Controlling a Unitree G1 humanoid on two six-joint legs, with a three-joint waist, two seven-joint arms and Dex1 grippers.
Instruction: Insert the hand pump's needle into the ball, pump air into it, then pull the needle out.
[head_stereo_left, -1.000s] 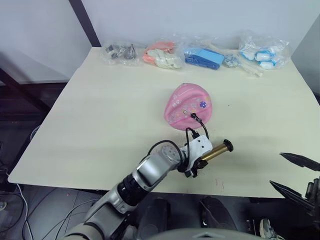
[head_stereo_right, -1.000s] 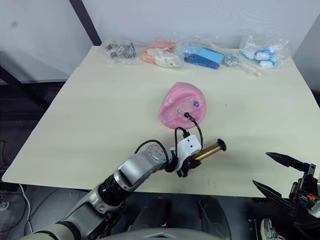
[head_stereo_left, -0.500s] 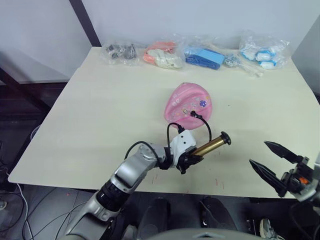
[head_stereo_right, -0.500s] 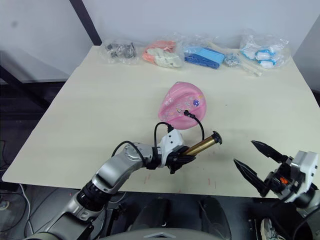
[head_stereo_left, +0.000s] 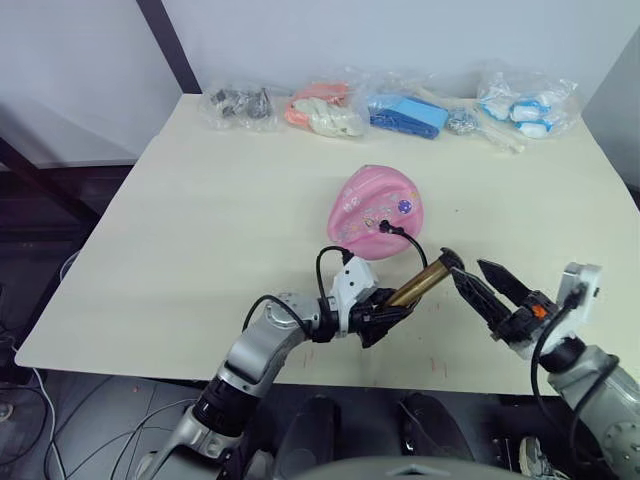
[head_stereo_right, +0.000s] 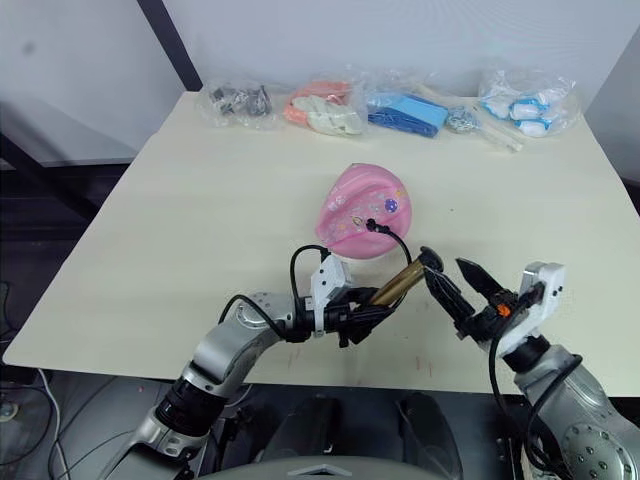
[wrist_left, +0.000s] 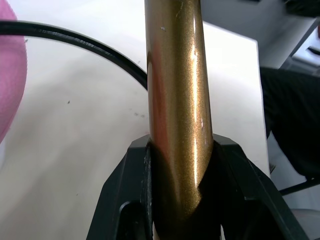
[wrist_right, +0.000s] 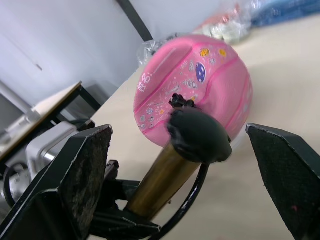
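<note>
Jaws: left gripper (head_stereo_left: 385, 312) clamped on the lower end of the hand pump (head_stereo_left: 420, 284), barrel angled up and to the right; right gripper (head_stereo_left: 480, 283) spread wide, fingers either side of the pump's black handle cap (wrist_right: 198, 135) without touching it. Ball (head_stereo_left: 376, 210) sits sagging mid-table, just beyond the pump; the black hose (head_stereo_left: 408, 240) loops from the pump to a small black fitting on the ball's near face, so the needle looks seated (pin itself not visible).

Risks, judged:
- Right fingers closing off-centre could slip off the rounded cap.
- A push on the handle could tilt the barrel in the left grip, drag the hose and tug the fitting out.
- The soft ball may roll.

Hard to make out: the fitting's depth; the pump's base inside the left fingers.
</note>
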